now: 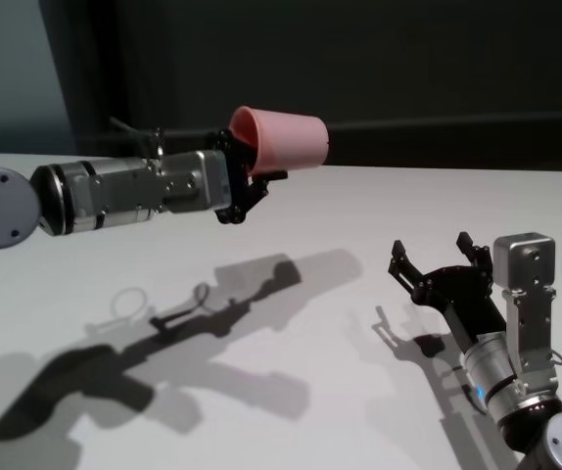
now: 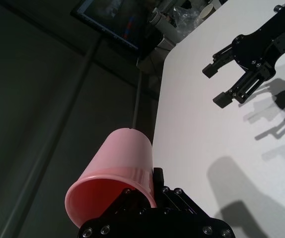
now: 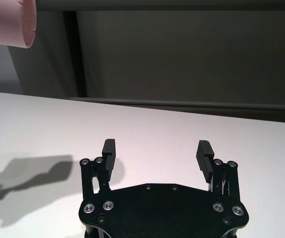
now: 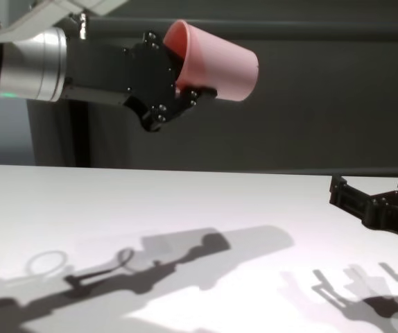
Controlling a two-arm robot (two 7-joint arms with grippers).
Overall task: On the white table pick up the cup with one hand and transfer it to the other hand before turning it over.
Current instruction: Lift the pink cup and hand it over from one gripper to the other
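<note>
High above the white table (image 1: 340,215) my left gripper (image 1: 254,168) is shut on the rim of the salmon-pink cup (image 1: 283,138). The cup lies on its side, base pointing right toward the other arm, also seen as the cup (image 4: 216,61) in the chest view and the cup (image 2: 117,166) in the left wrist view, where one finger sits inside the rim. My right gripper (image 1: 434,253) stands open low over the table at the right, well apart from the cup, nothing between its fingers (image 3: 108,148). The cup's base (image 3: 11,22) shows in a corner of the right wrist view.
The white table (image 4: 185,208) carries only the arms' shadows. Beyond its far edge is a dark wall. A monitor and clutter (image 2: 117,22) stand off the table's far corner in the left wrist view.
</note>
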